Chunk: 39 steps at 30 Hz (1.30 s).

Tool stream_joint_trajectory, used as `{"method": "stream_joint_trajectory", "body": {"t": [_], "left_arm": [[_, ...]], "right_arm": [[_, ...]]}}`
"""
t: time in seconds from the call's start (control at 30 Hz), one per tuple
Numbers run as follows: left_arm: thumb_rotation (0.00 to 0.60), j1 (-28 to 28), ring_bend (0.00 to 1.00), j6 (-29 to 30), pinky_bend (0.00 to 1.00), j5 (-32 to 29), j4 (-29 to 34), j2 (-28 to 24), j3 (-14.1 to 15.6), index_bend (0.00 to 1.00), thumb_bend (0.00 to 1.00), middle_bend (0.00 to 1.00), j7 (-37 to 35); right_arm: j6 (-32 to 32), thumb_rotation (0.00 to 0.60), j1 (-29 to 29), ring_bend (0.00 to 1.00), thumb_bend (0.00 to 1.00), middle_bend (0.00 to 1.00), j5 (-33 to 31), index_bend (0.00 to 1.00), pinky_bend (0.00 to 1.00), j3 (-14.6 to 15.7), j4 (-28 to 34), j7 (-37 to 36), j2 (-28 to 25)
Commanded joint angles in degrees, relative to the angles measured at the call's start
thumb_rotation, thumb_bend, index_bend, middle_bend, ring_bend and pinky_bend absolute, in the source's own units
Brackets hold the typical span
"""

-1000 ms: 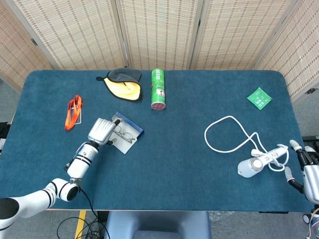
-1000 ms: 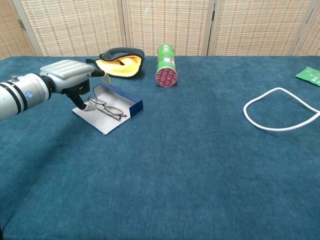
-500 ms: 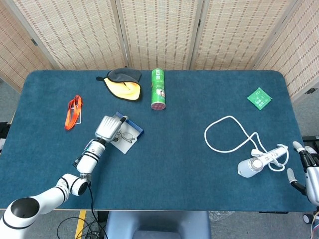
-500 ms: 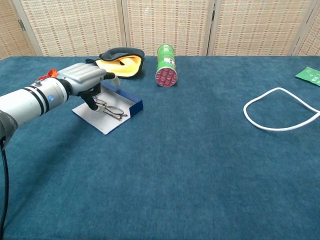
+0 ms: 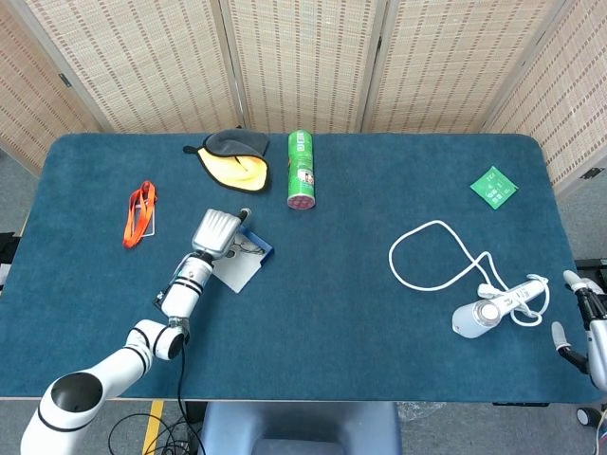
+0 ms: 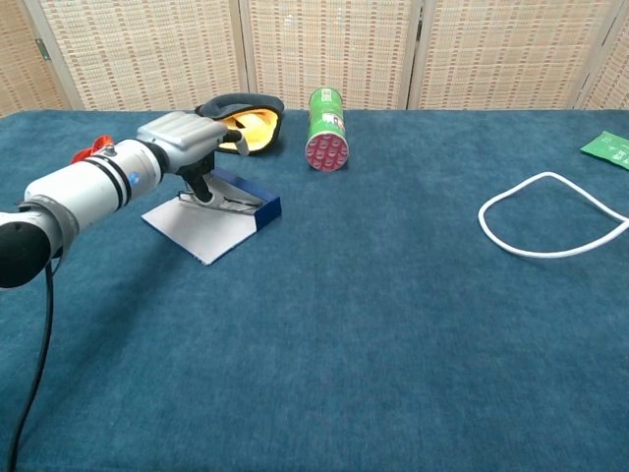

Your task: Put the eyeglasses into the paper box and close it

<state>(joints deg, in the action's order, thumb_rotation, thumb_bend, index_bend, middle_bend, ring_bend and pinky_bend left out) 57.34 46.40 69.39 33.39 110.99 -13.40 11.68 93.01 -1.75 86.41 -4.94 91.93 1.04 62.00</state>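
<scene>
The paper box [image 6: 201,228] lies open on the blue table, a white flap in front and a low blue tray wall [image 6: 257,204] behind; in the head view the box [image 5: 237,273] sits left of centre. The thin-framed eyeglasses [image 6: 234,201] lie in the tray against the blue wall, also seen as eyeglasses [image 5: 249,248] from above. My left hand [image 6: 185,140] hovers over the box's left end, its fingers [image 6: 202,187] curled down and pushing the glasses with one finger. The left hand [image 5: 215,229] hides part of the tray. My right hand [image 5: 590,320] hovers above the table's right edge, fingers apart and holding nothing.
A green can [image 6: 324,129] lies behind the box, next to a yellow and black pouch [image 6: 239,122]. An orange strap [image 5: 140,212] lies far left. A white cable [image 5: 432,256], a white device [image 5: 488,309] and a green packet [image 5: 494,186] occupy the right side.
My left hand moved farther from me and to the right, and the eyeglasses went with it from the white flap into the blue tray. The right hand slid slightly toward the table's edge.
</scene>
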Motion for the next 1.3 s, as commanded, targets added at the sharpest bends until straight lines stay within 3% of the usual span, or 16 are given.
{"method": "stream_joint_trajectory", "body": {"t": [0.03, 0.63, 0.77, 1.0, 1.3], "left_arm": [[0.6, 0.72, 0.9, -0.44, 0.98, 0.13, -1.29, 0.9, -0.39, 0.25, 0.27, 0.98, -0.16], [0.6, 2.47, 0.9, -0.81, 0.98, -1.55, -6.1, 4.46, -3.16, 0.23, 0.25, 0.98, 1.89], [0.6, 2.03, 0.9, -0.94, 0.98, -2.54, -5.63, 4.07, -3.86, 0.2, 0.2, 0.98, 3.08], [0.6, -0.6, 0.9, 2.05, 0.98, -2.1, -0.1, 1.09, -3.37, 0.15, 0.19, 0.98, 3.79], [0.6, -7.02, 0.9, 8.4, 0.98, 2.65, 13.28, -7.43, 0.88, 0.19, 0.18, 0.98, 0.59]], "right_arm": [[0.1, 0.6, -0.08, 0.4, 0.42, 0.25, -0.02, 0.1, 0.24, -0.02, -0.09, -0.1, -0.01], [0.36, 0.6, -0.28, 0.4, 0.42, 0.25, -0.09, 0.1, 0.24, -0.19, -0.27, -0.53, -0.16], [0.27, 0.6, -0.28, 0.4, 0.42, 0.25, -0.07, 0.1, 0.24, -0.16, -0.46, -0.68, -0.07], [0.29, 0.6, -0.11, 0.4, 0.42, 0.25, 0.34, 0.1, 0.24, -0.19, -0.57, -0.78, 0.07], [0.41, 0.6, 0.02, 0.4, 0.42, 0.25, 1.04, 0.1, 0.24, -0.06, -0.58, -1.09, 0.26]]}}
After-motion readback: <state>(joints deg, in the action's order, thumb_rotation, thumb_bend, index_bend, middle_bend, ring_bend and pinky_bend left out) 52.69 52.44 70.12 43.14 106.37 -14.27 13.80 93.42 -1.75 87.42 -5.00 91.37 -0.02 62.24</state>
